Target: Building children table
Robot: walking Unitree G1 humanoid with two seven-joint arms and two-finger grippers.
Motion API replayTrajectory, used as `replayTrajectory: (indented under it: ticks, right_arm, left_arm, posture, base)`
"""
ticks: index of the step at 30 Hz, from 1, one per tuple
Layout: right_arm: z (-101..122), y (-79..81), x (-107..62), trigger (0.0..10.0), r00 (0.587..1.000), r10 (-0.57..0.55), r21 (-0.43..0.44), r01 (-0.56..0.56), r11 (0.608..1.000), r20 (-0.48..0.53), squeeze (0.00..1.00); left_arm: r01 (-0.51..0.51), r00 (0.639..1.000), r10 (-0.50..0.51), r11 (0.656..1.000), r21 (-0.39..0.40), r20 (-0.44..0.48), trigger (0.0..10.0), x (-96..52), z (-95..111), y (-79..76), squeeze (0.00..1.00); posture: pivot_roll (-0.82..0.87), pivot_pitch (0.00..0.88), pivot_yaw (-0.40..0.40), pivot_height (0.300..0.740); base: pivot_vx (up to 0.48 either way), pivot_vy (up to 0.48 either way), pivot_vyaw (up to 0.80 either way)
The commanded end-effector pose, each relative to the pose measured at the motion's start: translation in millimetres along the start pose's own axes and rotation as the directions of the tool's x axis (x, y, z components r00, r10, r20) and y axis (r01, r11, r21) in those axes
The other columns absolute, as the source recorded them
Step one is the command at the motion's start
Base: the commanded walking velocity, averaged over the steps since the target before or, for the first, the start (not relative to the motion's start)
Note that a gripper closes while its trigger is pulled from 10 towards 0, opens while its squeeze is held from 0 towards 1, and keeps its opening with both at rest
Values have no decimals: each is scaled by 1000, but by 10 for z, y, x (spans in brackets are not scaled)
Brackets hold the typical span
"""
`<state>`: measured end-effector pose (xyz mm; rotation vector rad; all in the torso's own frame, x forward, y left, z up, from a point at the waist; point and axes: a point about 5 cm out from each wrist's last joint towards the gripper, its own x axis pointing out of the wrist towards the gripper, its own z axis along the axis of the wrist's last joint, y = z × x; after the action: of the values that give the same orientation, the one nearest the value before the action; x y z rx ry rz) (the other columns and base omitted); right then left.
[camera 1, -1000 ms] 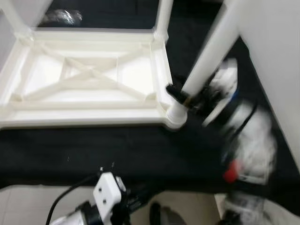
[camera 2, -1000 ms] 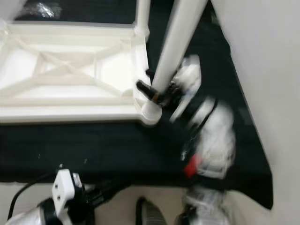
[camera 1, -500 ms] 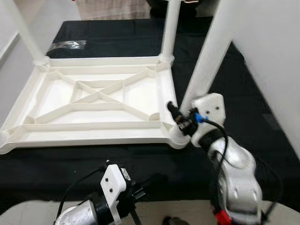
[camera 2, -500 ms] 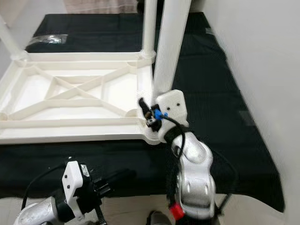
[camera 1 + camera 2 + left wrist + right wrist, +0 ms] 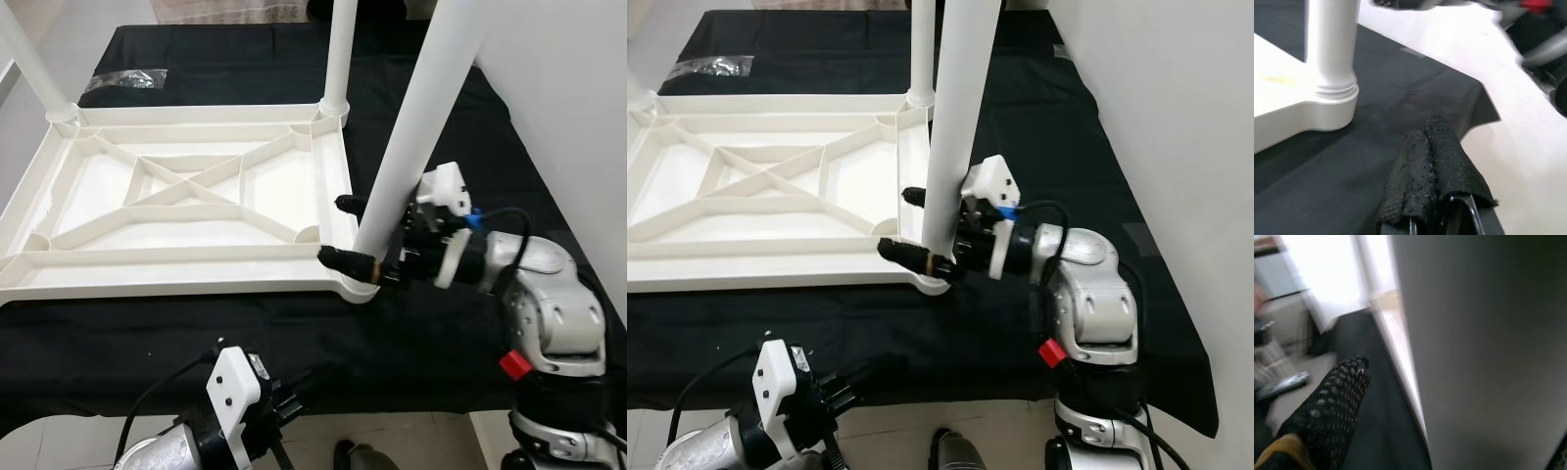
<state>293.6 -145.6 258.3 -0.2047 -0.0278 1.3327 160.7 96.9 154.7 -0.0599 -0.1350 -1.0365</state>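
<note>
Upside down on the black cloth: white plastic children's table, ribbed underside crossed by an X brace. Right tool clamped around the near-corner leg, fingers either side. Left tool closed, empty, low by the cloth's edge. No legible writing.

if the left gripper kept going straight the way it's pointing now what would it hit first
Probably the black cloth under the white plastic table frame: in the left wrist view the left gripper, fingers together, points low over it. The white table leg stands off to one side, though depth is unclear.
</note>
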Motion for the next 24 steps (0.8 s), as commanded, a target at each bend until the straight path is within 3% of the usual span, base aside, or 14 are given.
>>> replayTrajectory:
  ticks: [1, 8, 9, 17, 21, 23, 24]
  right_arm:
    - [10, -67, 48, 10000, 993, 112, -18, -111, 994, 28, 0]
    - [73, -345, 140, 10000, 982, 186, -39, -184, 982, 41, 0]
    - [95, -414, 151, 0, 978, 202, -45, -200, 979, 42, 0]
    - [127, -476, 93, 0, 970, 238, -32, -237, 971, 39, 0]
    - [17, -474, -83, 0, 972, 236, 12, -236, 972, 22, 0]
    - [17, -474, -83, 0, 972, 236, 12, -236, 972, 22, 0]
    - [-46, -417, -134, 0, 977, 209, 35, -210, 977, 33, 0]
  left_arm:
    - [15, 1000, -15, 1000, -14, -22, 10000, -44, -3, -54, 0]
    - [16, 999, -16, 1000, -22, -40, 10000, -107, 21, -103, 0]
    - [14, 999, -15, 1000, -23, -46, 10000, -123, 28, -117, 0]
    - [11, 999, -12, 1000, -27, -53, 10000, -149, 38, -141, 0]
    - [11, 998, -12, 999, -32, -55, 10000, -141, 43, -132, 0]
    - [11, 998, -12, 999, -32, -55, 10000, -141, 43, -132, 0]
    - [11, 998, -13, 999, -33, -54, 10000, -138, 36, -127, 0]
  posture:
    - [115, 309, -19, 740]
    - [160, 330, -7, 740]
    - [175, 339, -5, 740]
    - [176, 344, -4, 740]
    - [151, 342, -2, 740]
    - [151, 342, -2, 740]
    - [133, 336, -9, 740]
  base:
    - [0, 0, 0]
    - [0, 0, 0]
    - [0, 0, 0]
    - [0, 0, 0]
    - [0, 0, 0]
    - [0, 0, 0]
    - [0, 0, 0]
